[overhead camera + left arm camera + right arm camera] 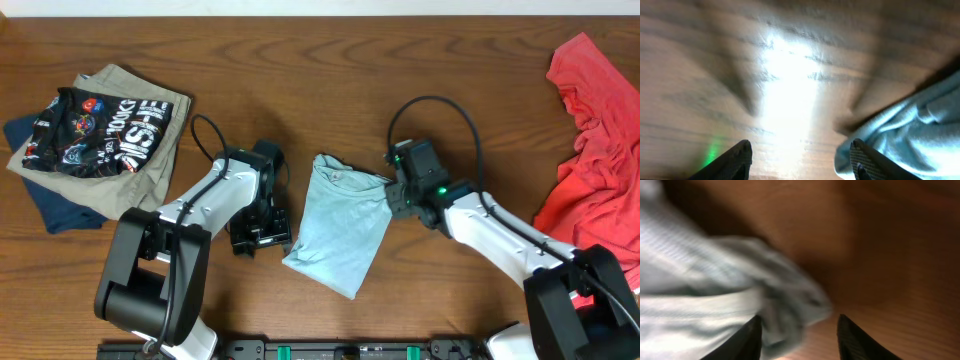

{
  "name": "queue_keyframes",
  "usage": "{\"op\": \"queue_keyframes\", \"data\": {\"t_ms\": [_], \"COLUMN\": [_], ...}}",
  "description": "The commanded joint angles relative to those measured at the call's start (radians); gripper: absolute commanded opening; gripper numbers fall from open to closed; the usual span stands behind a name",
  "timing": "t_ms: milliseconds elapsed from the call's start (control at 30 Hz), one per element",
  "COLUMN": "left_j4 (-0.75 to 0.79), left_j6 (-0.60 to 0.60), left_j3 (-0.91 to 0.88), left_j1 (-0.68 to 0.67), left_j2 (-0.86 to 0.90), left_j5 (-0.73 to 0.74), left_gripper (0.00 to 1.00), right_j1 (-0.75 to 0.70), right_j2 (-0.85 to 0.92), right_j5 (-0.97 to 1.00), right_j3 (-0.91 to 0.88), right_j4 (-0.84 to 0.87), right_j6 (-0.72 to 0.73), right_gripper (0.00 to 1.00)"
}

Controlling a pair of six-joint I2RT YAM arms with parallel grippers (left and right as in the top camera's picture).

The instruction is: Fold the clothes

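Note:
The clothes, a pale sky-blue T-shirt, lie folded into a narrow slanted bundle at the middle of the wooden table. My left gripper sits low just left of the shirt's lower edge. It is open over bare wood, and in the left wrist view the shirt lies beside and behind the right finger. My right gripper is at the shirt's upper right edge. Its jaws stand apart, with a loose rumpled fold of the shirt against the left finger and wood showing before the right one.
At the far left is a pile with a black lettered garment on a khaki one and a navy one. A red garment lies at the right edge. The arms' base rail runs along the front.

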Motion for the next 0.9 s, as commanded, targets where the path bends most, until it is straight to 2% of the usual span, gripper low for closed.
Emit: {"op": "queue_keyframes", "data": {"t_ms": [0, 133, 200, 267, 333, 600, 867], "left_j4": [-0.005, 0.058, 0.139, 0.227, 0.310, 0.499, 0.591], "left_j6": [-0.022, -0.021, -0.003, 0.024, 0.094, 0.253, 0.271], "left_j3": [0.000, 0.022, 0.024, 0.024, 0.024, 0.024, 0.024], "left_j1": [-0.002, 0.007, 0.021, 0.040, 0.062, 0.100, 0.079], "left_j2": [-0.033, -0.103, -0.140, -0.165, -0.172, -0.078, 0.100], "left_j5": [0.039, -0.005, -0.006, 0.004, 0.041, 0.276, 0.504], "left_gripper": [0.64, 0.66, 0.75, 0.89, 0.92, 0.97, 0.95], "right_j1": [-0.019, -0.019, -0.019, -0.019, -0.019, -0.019, -0.019], "right_j2": [0.003, -0.033, -0.057, -0.085, -0.108, -0.126, -0.126], "right_j5": [0.044, 0.045, 0.045, 0.045, 0.045, 0.045, 0.045], "right_j3": [0.054, 0.116, 0.134, 0.139, 0.139, 0.139, 0.139], "right_j4": [-0.033, -0.156, -0.206, -0.241, -0.272, -0.387, -0.441], "right_j6": [-0.002, -0.002, -0.002, -0.002, -0.002, -0.001, 0.010], "right_gripper": [0.52, 0.59, 0.61, 0.63, 0.64, 0.66, 0.66]}}
